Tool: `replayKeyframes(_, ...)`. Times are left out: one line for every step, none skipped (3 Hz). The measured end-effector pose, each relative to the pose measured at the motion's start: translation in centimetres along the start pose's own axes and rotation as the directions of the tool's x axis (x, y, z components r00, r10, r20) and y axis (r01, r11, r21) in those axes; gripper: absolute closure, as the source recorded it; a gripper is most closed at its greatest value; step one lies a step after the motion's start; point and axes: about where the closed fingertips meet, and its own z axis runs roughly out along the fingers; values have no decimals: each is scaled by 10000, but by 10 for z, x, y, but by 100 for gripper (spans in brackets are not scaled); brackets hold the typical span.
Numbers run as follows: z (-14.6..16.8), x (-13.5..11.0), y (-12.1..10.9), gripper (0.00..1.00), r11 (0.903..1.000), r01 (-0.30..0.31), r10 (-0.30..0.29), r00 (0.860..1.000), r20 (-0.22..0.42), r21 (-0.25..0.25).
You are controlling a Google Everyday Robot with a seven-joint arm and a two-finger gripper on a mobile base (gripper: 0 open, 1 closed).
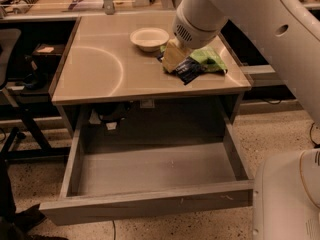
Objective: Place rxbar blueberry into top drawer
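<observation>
The rxbar blueberry (190,70) is a small dark navy bar at the right front of the tabletop, beside the green crinkly bag (210,59). My gripper (174,60) comes down from the white arm just left of the bag and is shut on the bar's left end, holding it low over the table. The top drawer (150,204) is pulled wide open below the table, and its grey floor is bare.
A white bowl (149,38) stands behind the gripper on the tan table (100,69). My white base (287,199) is at the drawer's right. A dark chair and shelf (20,79) stand to the left. A counter with clutter runs along the back.
</observation>
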Motion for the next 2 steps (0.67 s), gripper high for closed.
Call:
replayKeyframes(3, -6, 0, 100, 10000, -9, 10, 9997, 235, -24)
replayKeyframes(-1, 10, 13, 100, 9997, -187, 188, 9998, 98, -127)
